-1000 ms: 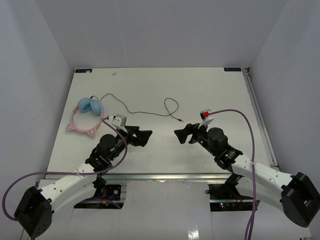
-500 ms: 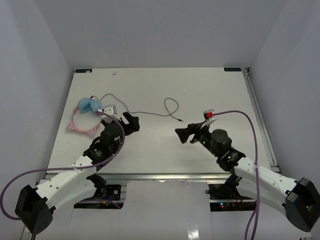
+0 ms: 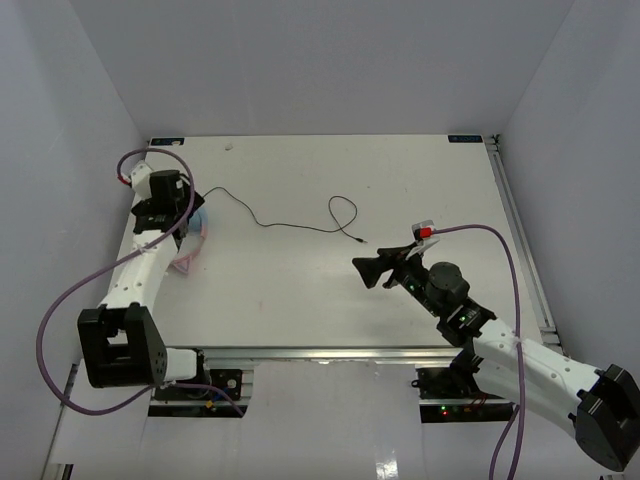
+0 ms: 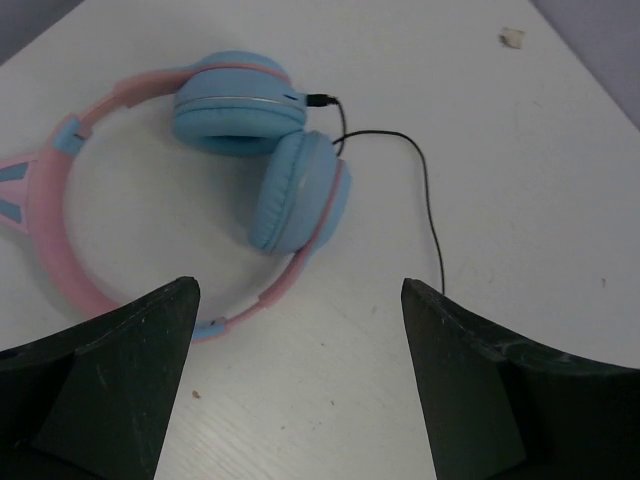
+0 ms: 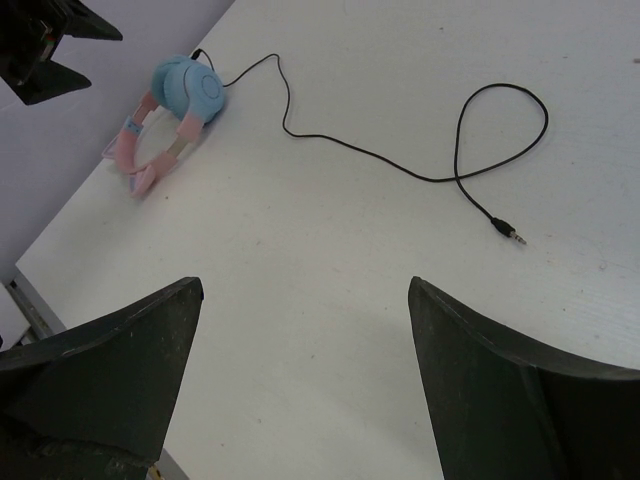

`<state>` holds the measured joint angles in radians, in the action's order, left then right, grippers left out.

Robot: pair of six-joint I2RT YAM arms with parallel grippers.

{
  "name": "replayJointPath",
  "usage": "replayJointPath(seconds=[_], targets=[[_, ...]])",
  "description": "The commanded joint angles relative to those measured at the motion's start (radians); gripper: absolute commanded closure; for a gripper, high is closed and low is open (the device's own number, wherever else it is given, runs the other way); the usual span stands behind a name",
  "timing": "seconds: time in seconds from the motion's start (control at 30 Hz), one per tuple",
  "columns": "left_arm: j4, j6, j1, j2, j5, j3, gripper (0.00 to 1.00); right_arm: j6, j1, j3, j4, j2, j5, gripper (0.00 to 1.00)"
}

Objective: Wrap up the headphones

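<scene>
The headphones (image 4: 285, 190) lie flat at the table's left: two light blue ear cups touching, with a pink cat-eared headband (image 4: 50, 230). In the top view my left arm covers most of the headphones (image 3: 190, 255). Their thin black cord (image 3: 270, 224) runs right across the table, loops, and ends in a plug (image 5: 505, 232). My left gripper (image 4: 298, 292) is open and empty, well above the table over the headphones. It also shows in the top view (image 3: 183, 210). My right gripper (image 5: 305, 285) is open and empty over bare table, short of the plug; it also shows in the top view (image 3: 368, 272).
Grey walls close in the table's left, back and right sides. A metal rail (image 3: 520, 250) runs along the right edge. A small white crumb (image 4: 512, 37) lies near the far edge. Thick purple cables (image 3: 500, 250) hang off both arms.
My left arm has swung from the table's middle to the far left and now hovers over the headphones. My right gripper has shifted only slightly. The headphones and cord have not moved.
</scene>
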<state>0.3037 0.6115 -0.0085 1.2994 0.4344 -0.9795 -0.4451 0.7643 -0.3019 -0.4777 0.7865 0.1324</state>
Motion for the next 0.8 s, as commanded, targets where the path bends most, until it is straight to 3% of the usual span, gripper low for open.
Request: replayJointPath(seconds=[0.0, 0.13, 0.33, 0.53, 0.77], targets=[[0.235, 0.134, 0.231, 0.033, -0.156, -0.061, 0.14, -0.014, 0.004, -0.015, -0.017, -0.026, 0.005, 0.1], [0.242, 0.239, 0.261, -0.018, -0.185, -0.004, 0.16, -0.015, 0.004, -0.014, -0.015, -0.041, -0.016, 0.1], [0.3, 0.285, 0.318, 0.075, -0.315, -0.016, 0.12, -0.015, 0.004, -0.008, -0.023, -0.033, -0.01, 0.1], [0.394, 0.398, 0.334, 0.103, -0.179, -0.034, 0.22, -0.023, 0.004, -0.014, -0.013, -0.04, -0.021, 0.09], [0.457, 0.441, 0.341, 0.197, -0.165, -0.079, 0.23, -0.004, 0.004, 0.022, -0.049, -0.085, 0.006, 0.09]])
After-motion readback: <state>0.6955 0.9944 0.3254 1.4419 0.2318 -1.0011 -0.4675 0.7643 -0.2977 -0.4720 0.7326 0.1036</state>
